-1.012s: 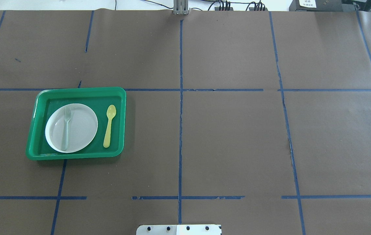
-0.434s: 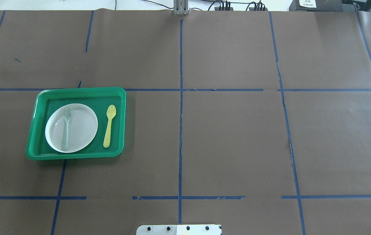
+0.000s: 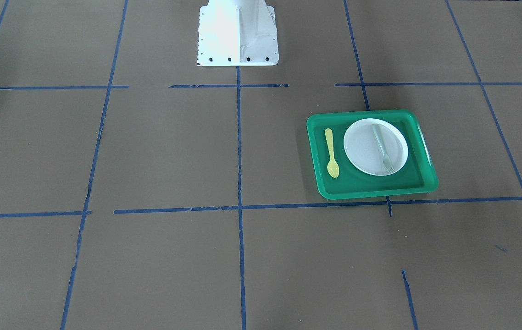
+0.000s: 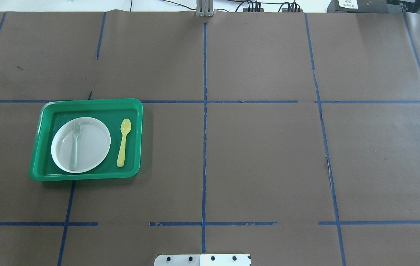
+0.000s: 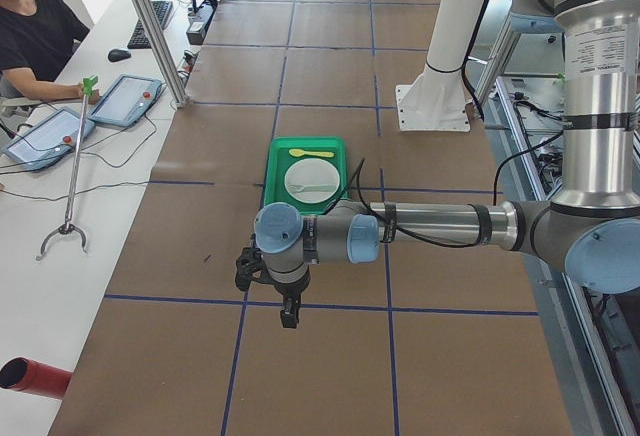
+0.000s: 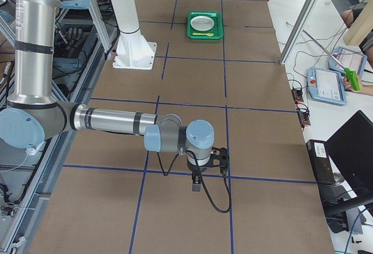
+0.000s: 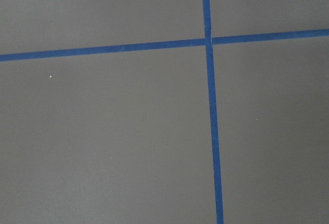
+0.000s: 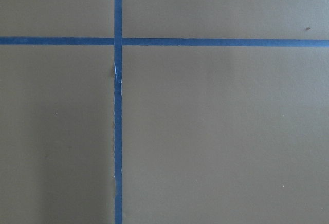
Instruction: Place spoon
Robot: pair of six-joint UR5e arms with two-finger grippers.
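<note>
Spotting the spoon (image 4: 124,142) flat in the green tray (image 4: 84,103), just beside the white plate (image 4: 93,147). Cannot tell finger spread on left gripper (image 5: 289,315) or right gripper (image 6: 196,184), both well away. For a lift, pinch across mid-handle, clear of the rim.

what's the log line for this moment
spoon: in tray beside plate | fork: on plate | left gripper, right gripper: away from tray
</note>
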